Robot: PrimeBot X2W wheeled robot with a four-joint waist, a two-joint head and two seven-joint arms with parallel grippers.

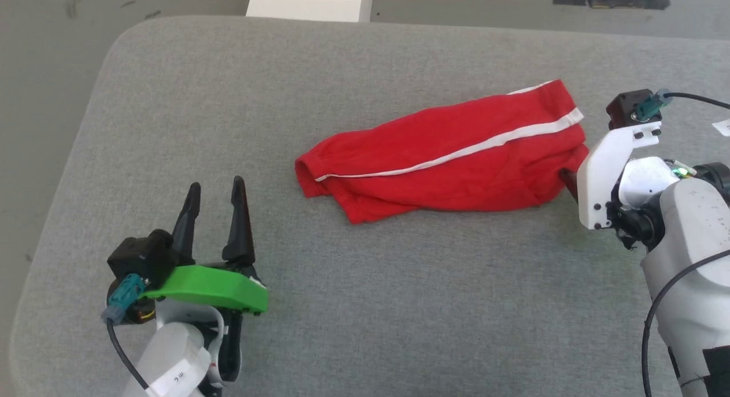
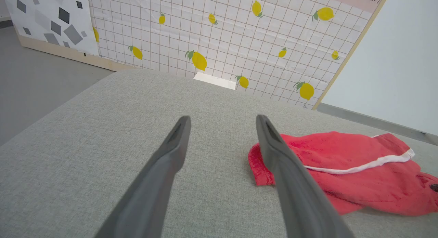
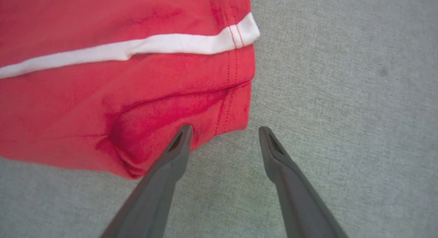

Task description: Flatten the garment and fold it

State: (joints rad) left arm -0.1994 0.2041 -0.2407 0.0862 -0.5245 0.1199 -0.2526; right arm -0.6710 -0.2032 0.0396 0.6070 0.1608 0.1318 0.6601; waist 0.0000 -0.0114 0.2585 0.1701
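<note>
The garment, red shorts with a white side stripe, lies bunched and creased in a long heap across the middle of the grey padded table. My left gripper hovers open near the table's front left, well short of the garment's left end, with nothing between its fingers. My right gripper is open at the garment's right end. One of its fingertips lies over the red hem, the other over bare table. In the head view a white mount hides most of its fingers.
A white block stands beyond the table's far edge. The table's rounded left corner drops to grey floor. A lemon-patterned tiled wall rises behind. A black cable trails off my right wrist.
</note>
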